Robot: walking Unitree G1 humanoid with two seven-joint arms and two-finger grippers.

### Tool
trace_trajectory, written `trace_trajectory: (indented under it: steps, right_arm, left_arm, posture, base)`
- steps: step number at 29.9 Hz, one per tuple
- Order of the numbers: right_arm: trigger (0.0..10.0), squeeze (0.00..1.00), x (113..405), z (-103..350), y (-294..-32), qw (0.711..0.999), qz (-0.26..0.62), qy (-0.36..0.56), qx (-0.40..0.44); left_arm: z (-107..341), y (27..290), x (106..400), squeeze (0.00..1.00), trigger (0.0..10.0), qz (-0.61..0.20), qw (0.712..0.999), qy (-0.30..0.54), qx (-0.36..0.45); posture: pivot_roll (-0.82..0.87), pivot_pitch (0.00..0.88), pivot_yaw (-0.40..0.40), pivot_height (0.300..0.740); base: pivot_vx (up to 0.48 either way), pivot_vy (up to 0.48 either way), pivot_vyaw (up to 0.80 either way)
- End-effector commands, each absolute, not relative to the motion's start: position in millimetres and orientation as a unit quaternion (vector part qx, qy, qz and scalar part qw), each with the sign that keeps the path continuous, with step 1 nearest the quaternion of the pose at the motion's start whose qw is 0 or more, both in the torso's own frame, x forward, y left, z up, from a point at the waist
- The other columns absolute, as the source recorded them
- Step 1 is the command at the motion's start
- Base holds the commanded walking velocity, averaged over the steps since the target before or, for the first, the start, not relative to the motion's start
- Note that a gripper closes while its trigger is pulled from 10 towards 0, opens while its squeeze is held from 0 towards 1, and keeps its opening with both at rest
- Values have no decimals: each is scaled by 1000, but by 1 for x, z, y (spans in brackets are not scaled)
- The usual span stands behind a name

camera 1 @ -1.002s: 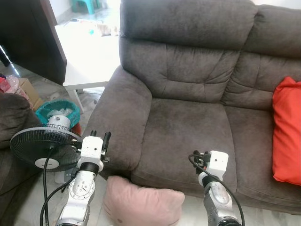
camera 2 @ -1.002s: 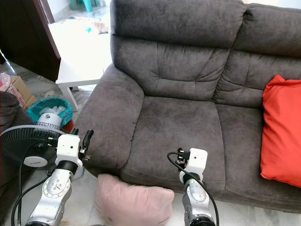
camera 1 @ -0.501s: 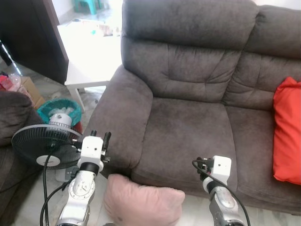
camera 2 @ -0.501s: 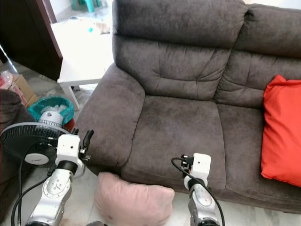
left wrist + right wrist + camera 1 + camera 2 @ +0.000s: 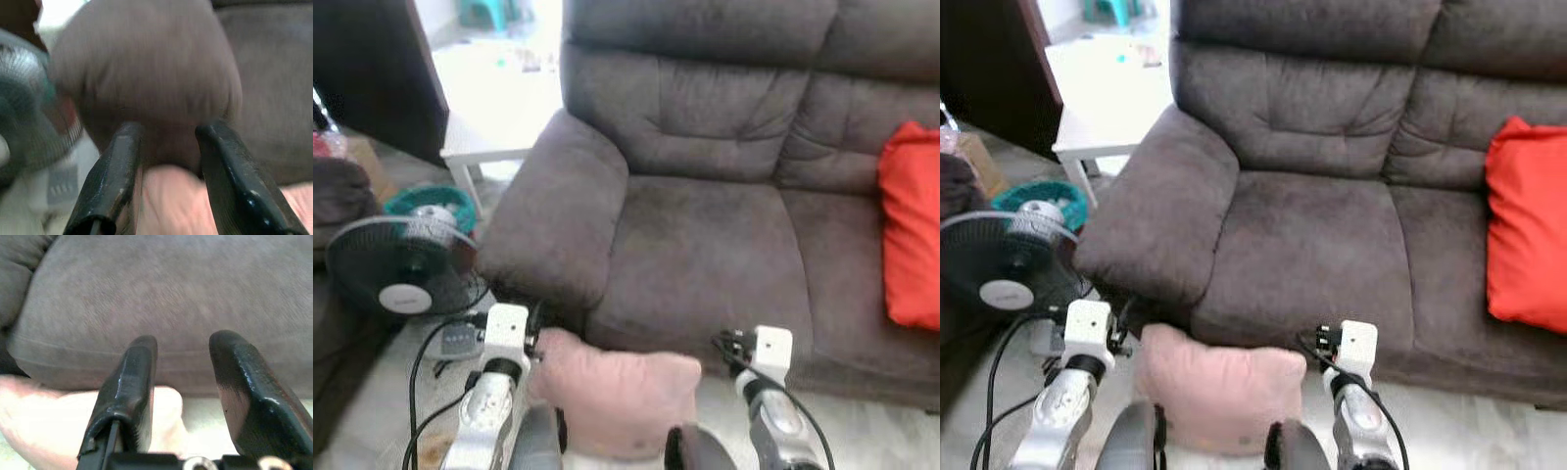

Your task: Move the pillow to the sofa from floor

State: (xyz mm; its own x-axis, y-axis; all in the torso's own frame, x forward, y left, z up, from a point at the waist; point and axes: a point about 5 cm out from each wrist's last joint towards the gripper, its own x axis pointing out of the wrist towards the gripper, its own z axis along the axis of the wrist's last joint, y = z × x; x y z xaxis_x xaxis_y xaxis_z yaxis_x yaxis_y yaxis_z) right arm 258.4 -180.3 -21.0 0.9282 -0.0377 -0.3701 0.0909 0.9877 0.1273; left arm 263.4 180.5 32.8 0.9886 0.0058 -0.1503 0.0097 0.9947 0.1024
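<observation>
In your left eye view, the soft pink square pillow (image 5: 619,404) lies on the pale floor (image 5: 862,431) at lower centre, against the front of the dark grey fabric sofa (image 5: 705,245). Your left gripper (image 5: 534,323) sits at the pillow's left edge, your right gripper (image 5: 729,345) just off its right corner. A red cushion (image 5: 908,230) rests on the seat at the right edge. A black electric fan (image 5: 396,274) stands at the left.

Your left wrist view is blurred: the fingers (image 5: 110,181) are spread apart, nothing between them, the pillow beneath.

In your right wrist view, the fingers (image 5: 129,387) stand apart, empty, before the sofa seat.
</observation>
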Motion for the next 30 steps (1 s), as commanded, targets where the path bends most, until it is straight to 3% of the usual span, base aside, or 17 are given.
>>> trace_trajectory:
  steps: [1,9,14,23,30]
  right_arm:
    - [10000,0,258,-22,-186,978,-39,192,70]
    - [10000,0,254,-25,-194,976,-34,205,66]
    - [10000,0,254,-25,-198,976,-27,210,57]
    - [10000,0,258,-24,-192,974,-7,221,52]
    - [10000,0,254,-30,-192,968,-10,243,60]
  left_arm:
    - [30,182,265,0,10000,6,995,89,36]
    - [-5,193,260,0,10000,26,980,199,-10]
    - [-9,201,260,0,10000,44,976,212,-7]
    - [-13,206,261,0,10000,47,975,218,-9]
    - [-15,203,261,0,10000,40,975,219,0]
  posture:
    - [147,89,-70,616]
    - [140,93,-84,616]
    - [134,97,-93,616]
    - [136,100,-105,616]
    - [137,102,-101,616]
  base:
    - [0,0,0]
    - [0,0,0]
    - [0,0,0]
    - [0,0,746]
    - [0,0,0]
